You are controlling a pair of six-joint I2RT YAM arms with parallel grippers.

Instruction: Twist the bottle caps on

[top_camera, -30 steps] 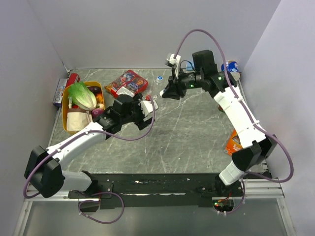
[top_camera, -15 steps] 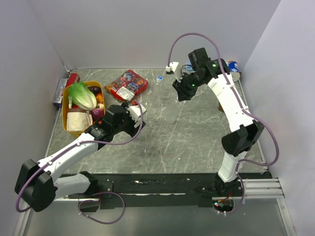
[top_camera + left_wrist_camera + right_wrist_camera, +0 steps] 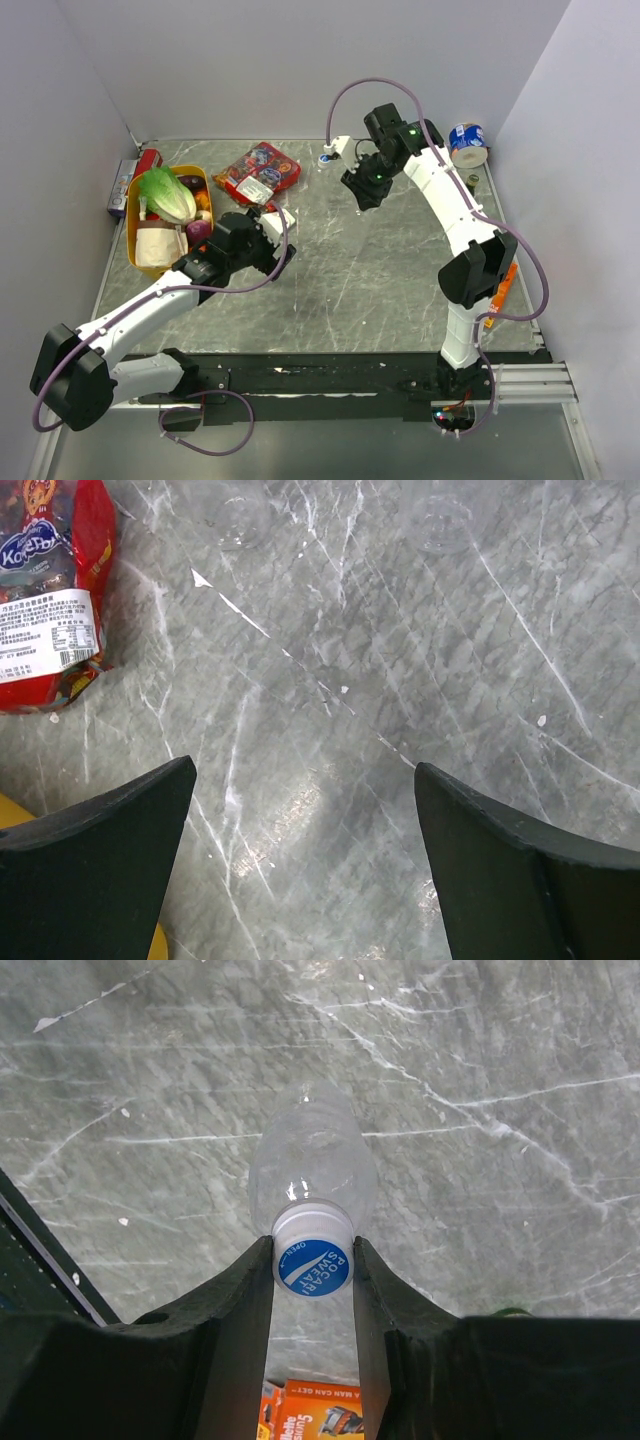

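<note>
In the right wrist view a small clear bottle (image 3: 312, 1165) hangs above the marble table. A blue cap (image 3: 312, 1265) with white lettering sits on its neck. My right gripper (image 3: 312, 1250) is shut on that cap, one finger on each side. In the top view this gripper (image 3: 362, 192) is at the back middle and hides the bottle. A second blue cap (image 3: 325, 158) lies near the back edge. My left gripper (image 3: 305, 780) is open and empty over bare table, left of centre in the top view (image 3: 283, 225). Faint clear round shapes (image 3: 440, 525) show far ahead of it.
A red snack bag (image 3: 260, 168) lies at the back left, also in the left wrist view (image 3: 50, 590). A yellow bin (image 3: 133, 215) holds lettuce and food at the left. A blue-and-white tin (image 3: 467, 143) is at the back right. An orange razor box (image 3: 500, 290) lies by the right arm.
My right arm has swung left and turned at the wrist, its gripper staying near the back middle. My left gripper has drawn back to the left, away from the centre.
</note>
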